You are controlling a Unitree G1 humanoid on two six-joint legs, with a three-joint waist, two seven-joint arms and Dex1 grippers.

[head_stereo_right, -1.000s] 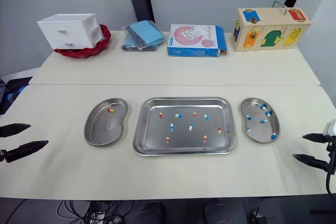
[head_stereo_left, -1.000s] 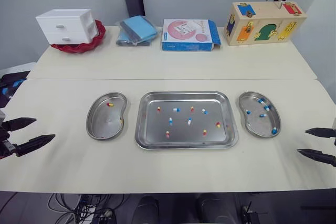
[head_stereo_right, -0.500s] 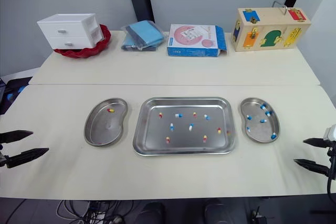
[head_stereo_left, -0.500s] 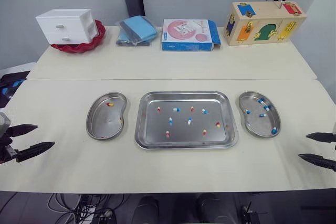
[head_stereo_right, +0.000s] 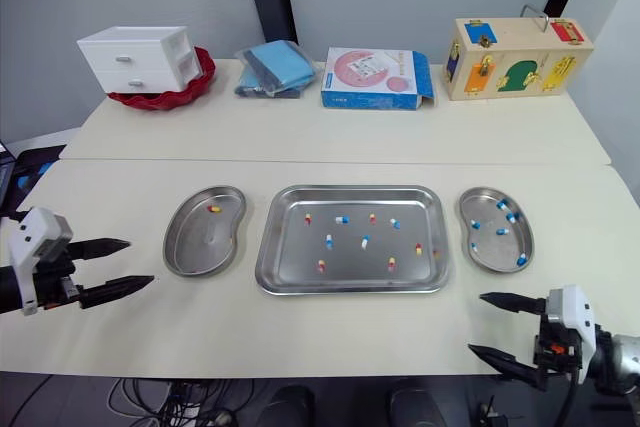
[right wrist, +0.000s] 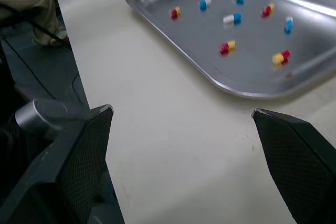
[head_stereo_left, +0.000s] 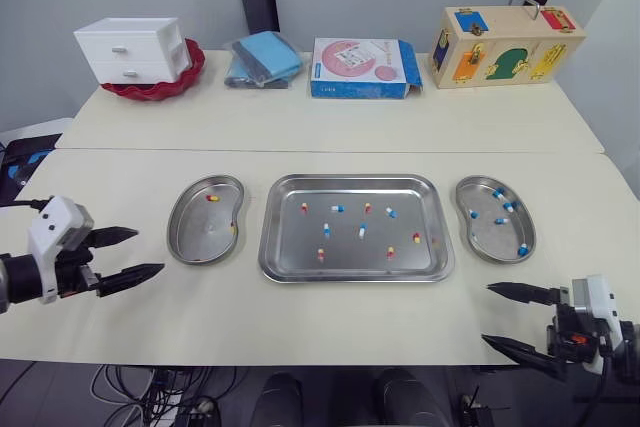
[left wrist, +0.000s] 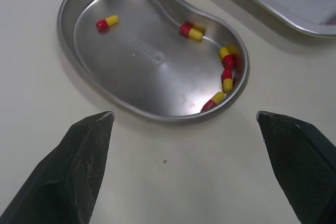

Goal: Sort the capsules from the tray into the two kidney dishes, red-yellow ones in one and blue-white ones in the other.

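- Capsules (head_stereo_left: 361, 231) lie scattered in the tray (head_stereo_left: 290, 247) at frame centre.
- My left gripper (head_stereo_left: 150, 251), spread wide and empty, sits lower left, near the left kidney dish (head_stereo_left: 200, 242) holding red-yellow ones.
- My right gripper (head_stereo_left: 487, 313), also spread and empty, sits lower right, below the right kidney dish (head_stereo_left: 490, 239).

Bright even light, soft shadows, faint sheen on the tray (head_stereo_left: 352, 263)
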